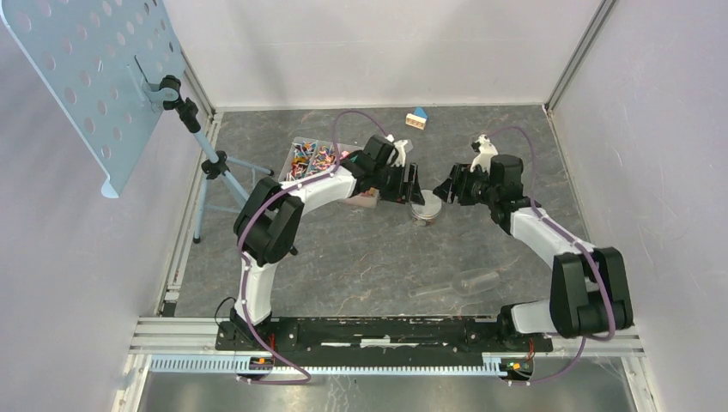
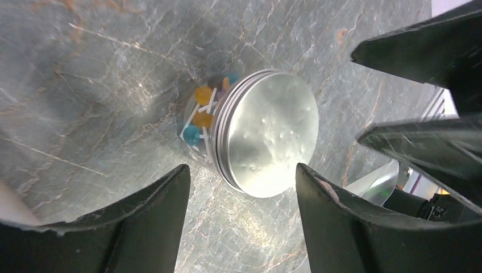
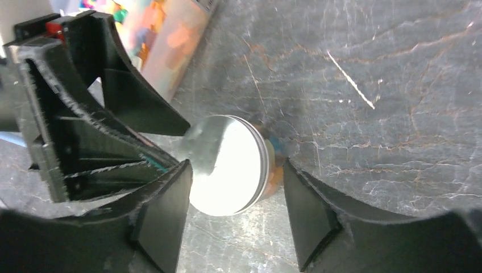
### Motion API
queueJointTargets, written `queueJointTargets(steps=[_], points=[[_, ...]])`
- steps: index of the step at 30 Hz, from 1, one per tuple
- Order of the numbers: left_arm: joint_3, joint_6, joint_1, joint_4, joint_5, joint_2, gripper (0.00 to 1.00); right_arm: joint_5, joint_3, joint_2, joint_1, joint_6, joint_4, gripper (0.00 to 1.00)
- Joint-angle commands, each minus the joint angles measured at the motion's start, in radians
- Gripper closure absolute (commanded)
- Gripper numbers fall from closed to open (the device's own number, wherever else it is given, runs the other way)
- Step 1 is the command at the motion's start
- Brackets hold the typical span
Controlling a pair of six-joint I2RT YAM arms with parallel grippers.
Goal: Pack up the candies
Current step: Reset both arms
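Broadly, the packing looks close to its end for one container. The grey marbled table (image 1: 360,257) carries everything. Both arms reach in over its middle and meet above the same spot. The left hand (image 2: 241,170) has its fingers spread, with nothing pinched between them. The right hand (image 3: 236,165) is likewise spread and holds nothing. Each wrist view shows its own fingers framing the container from above; whether any fingertip brushes it I cannot tell.

Towards the back left sits a clear box (image 1: 296,172), and loose candies (image 1: 311,156) in mixed colours lie heaped in it, so a good stock is not yet packed. Near the right arm's base a clear item (image 1: 468,281) lies on its side; what it is I cannot tell.

Between the two hands stands a small clear jar (image 1: 425,209), upright on the table. A silver lid (image 2: 267,139) is seated on its mouth. Through the glass, a few amber and blue sweets (image 2: 203,108) show inside.

My reading: this jar is filled and capped. Whether the lid is fully tightened cannot be told, and the box's contents may remain to be packed.
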Motion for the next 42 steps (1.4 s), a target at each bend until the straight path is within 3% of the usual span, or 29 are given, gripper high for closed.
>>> queueJointTargets(steps=[1, 4, 6, 10, 11, 12, 13, 25, 35, 42], points=[[0.135, 0.097, -0.003, -0.166, -0.072, -0.089, 0.24, 0.009, 0.075, -0.125, 0.003, -0.025, -0.092, 0.28], [0.175, 0.124, -0.004, -0.227, -0.109, -0.145, 0.21, 0.046, 0.096, -0.212, 0.003, -0.065, -0.186, 0.08], [0.188, 0.140, -0.004, -0.253, -0.132, -0.193, 0.21, 0.094, 0.102, -0.272, 0.004, -0.089, -0.255, 0.02], [0.174, 0.159, -0.003, -0.268, -0.171, -0.315, 0.19, 0.146, 0.104, -0.397, 0.004, -0.137, -0.341, 0.02], [0.166, 0.162, -0.004, -0.265, -0.180, -0.349, 0.15, 0.146, 0.103, -0.428, 0.004, -0.148, -0.356, 0.02], [0.153, 0.163, -0.004, -0.262, -0.186, -0.379, 0.01, 0.128, 0.096, -0.459, 0.004, -0.160, -0.366, 0.02], [0.142, 0.166, -0.003, -0.259, -0.189, -0.414, 0.00, 0.115, 0.082, -0.496, 0.003, -0.179, -0.373, 0.02], [-0.118, 0.208, -0.005, -0.215, -0.176, -0.798, 0.00, 0.227, 0.077, -0.833, 0.003, -0.219, -0.579, 0.02], [-0.550, 0.071, -0.006, 0.056, -0.189, -1.106, 0.00, 0.174, -0.004, -0.934, 0.003, -0.132, -0.574, 0.02], [-0.565, 0.085, -0.005, 0.018, -0.237, -1.160, 0.00, 0.176, 0.012, -0.963, 0.003, -0.123, -0.564, 0.02]])
